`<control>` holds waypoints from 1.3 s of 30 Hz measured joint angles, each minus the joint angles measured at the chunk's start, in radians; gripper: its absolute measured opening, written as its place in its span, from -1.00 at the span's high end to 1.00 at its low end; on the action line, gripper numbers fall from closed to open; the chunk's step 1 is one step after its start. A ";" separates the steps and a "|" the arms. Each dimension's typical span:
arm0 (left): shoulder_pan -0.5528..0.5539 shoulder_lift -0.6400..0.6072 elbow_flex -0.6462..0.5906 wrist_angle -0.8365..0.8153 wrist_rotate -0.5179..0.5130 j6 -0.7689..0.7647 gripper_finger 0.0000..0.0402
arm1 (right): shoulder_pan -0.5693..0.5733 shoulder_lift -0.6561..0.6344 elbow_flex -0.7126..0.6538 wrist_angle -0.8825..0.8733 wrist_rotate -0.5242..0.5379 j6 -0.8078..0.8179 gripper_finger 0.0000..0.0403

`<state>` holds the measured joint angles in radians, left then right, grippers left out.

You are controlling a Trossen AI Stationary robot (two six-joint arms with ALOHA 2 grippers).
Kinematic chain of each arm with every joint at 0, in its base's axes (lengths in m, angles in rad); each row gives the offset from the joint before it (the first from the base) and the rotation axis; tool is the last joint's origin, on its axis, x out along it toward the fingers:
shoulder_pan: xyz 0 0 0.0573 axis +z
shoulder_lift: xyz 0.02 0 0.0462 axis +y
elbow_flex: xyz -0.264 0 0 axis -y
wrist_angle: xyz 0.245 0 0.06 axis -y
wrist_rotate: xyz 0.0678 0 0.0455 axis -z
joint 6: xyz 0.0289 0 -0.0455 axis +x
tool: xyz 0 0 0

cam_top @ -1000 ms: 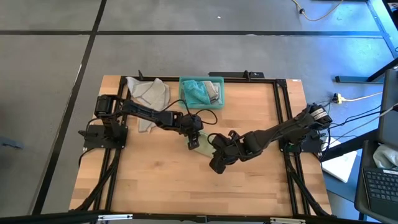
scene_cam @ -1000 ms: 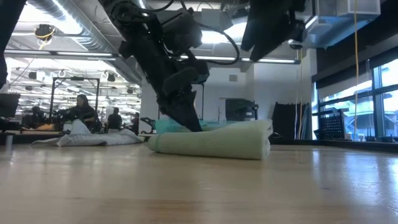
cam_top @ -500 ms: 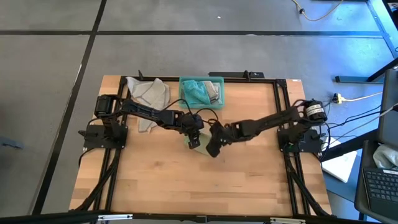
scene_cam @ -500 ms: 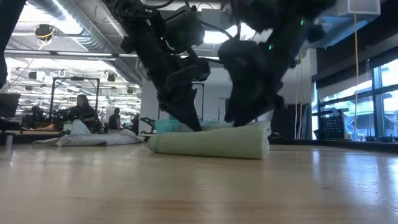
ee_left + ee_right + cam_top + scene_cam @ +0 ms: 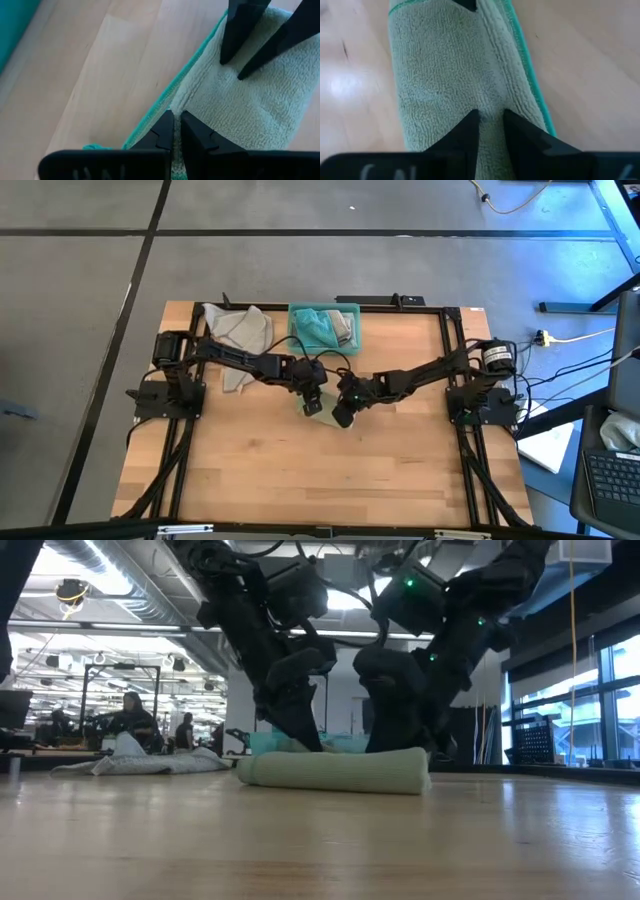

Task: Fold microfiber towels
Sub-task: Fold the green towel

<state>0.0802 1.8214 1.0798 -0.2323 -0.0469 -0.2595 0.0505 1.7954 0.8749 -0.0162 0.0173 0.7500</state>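
From where I stand, both arms meet over the middle of the wooden table (image 5: pixel 260 470), crowding a folded pale green towel (image 5: pixel 335 772) that lies there as a flat, thick bundle with a teal-stitched edge. The left gripper (image 5: pixel 312 402) comes down on one end of it, its fingers (image 5: pixel 167 131) drawn nearly together and pinching the towel's edge right at the teal hem. The right gripper (image 5: pixel 343 416) presses onto the other end; its fingers (image 5: pixel 470 131) stand a narrow gap apart with their tips sunk into the pile, and I cannot tell whether they have actually caught a fold or merely rest on it.

Seen from above, the two dark wrists nearly cover the towel, so only a sliver of green shows between them. At table height the arms block most of what lies behind the bundle.

Toward the far edge sits a rigid teal bin (image 5: pixel 350 312) with a teal towel (image 5: pixel 318 328) and something grey heaped inside. Just beside it a light grey towel (image 5: pixel 238 332) lies loose and crumpled, partly under the left arm.

Beyond the table, the room shows benches with a few seated people (image 5: pixel 130 720) far off, and a window on one side.
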 joint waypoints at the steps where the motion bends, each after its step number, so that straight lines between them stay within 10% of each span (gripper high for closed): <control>1: 0.002 0.000 0.000 -0.004 0.009 0.002 0.91 | 0.000 0.006 0.000 0.012 0.008 -0.001 0.53; 18: 0.043 -0.095 0.000 -0.112 -0.021 0.059 0.12 | -0.008 0.051 0.001 0.077 0.048 -0.025 0.54; 30: 0.027 -0.190 0.000 -0.233 -0.013 -0.014 0.08 | -0.023 0.011 0.095 0.047 -0.020 0.001 0.30; 39: -0.072 -0.262 0.000 -0.260 -0.062 -0.069 0.10 | -0.014 -0.114 0.232 -0.289 -0.014 0.038 -0.03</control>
<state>0.0079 1.5594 1.0794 -0.4922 -0.1089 -0.3283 0.0365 1.6814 1.1065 -0.3049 0.0029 0.7877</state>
